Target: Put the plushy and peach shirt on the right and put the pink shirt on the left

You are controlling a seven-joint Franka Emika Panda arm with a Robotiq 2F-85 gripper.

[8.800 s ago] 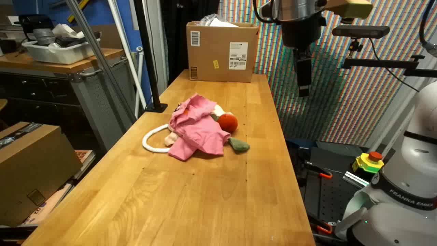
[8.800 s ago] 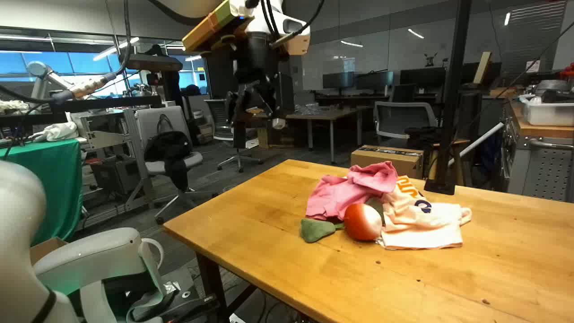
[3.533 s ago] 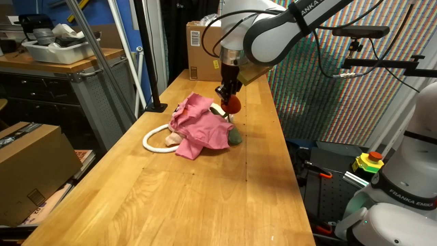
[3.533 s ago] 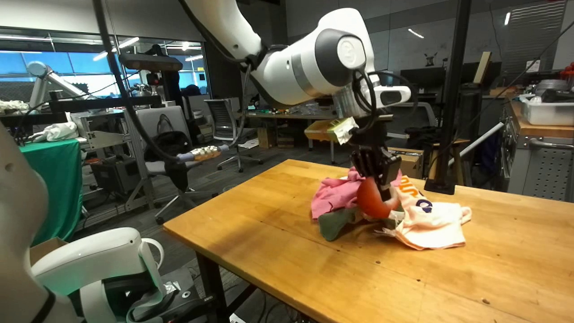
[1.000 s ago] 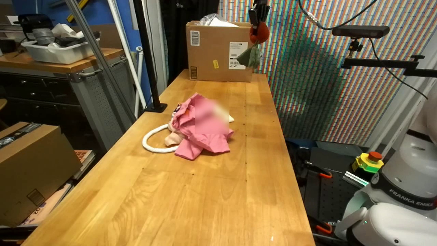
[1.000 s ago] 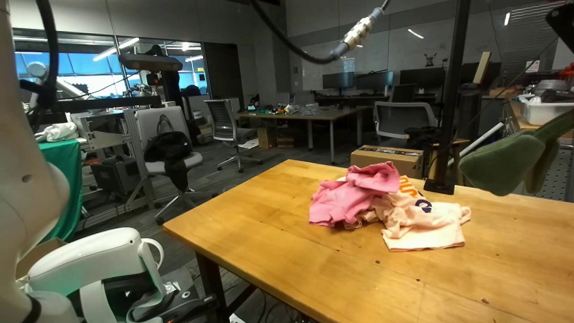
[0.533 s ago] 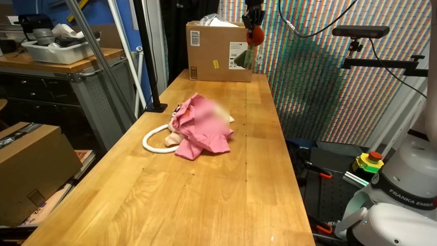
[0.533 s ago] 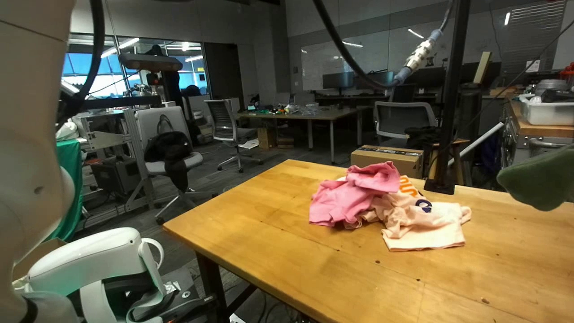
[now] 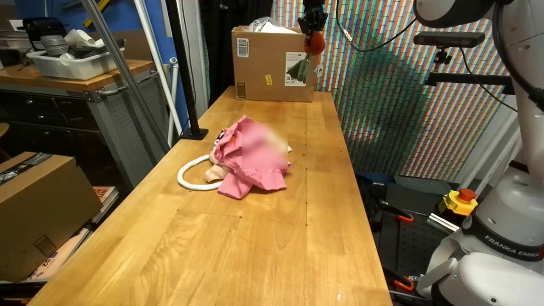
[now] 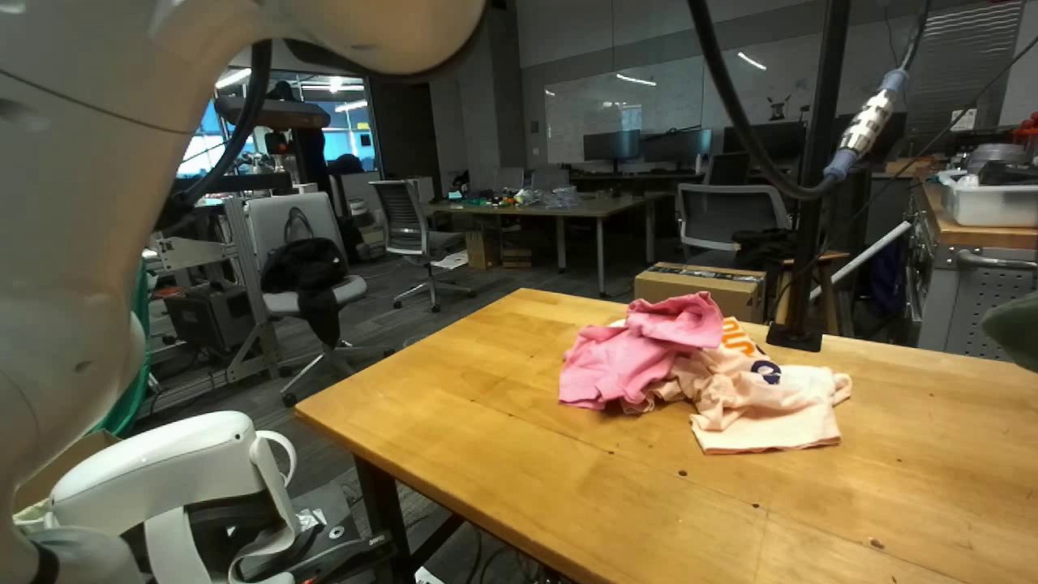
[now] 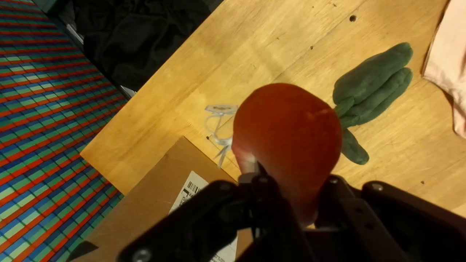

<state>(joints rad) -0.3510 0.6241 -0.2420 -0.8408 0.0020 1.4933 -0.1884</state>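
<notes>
We observe the claw pinching the plushy (leaves downward) above the counter; pink shirt overlaps peach shirt.

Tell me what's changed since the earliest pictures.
The gripper has taken hold of the red plushy, lifted it and carried it toward the cardboard box on the table. The peach shirt looks more rumpled where the plushy lay; the pink shirt has shifted slightly but still lies partly over it. The box hasn't moved.
</notes>
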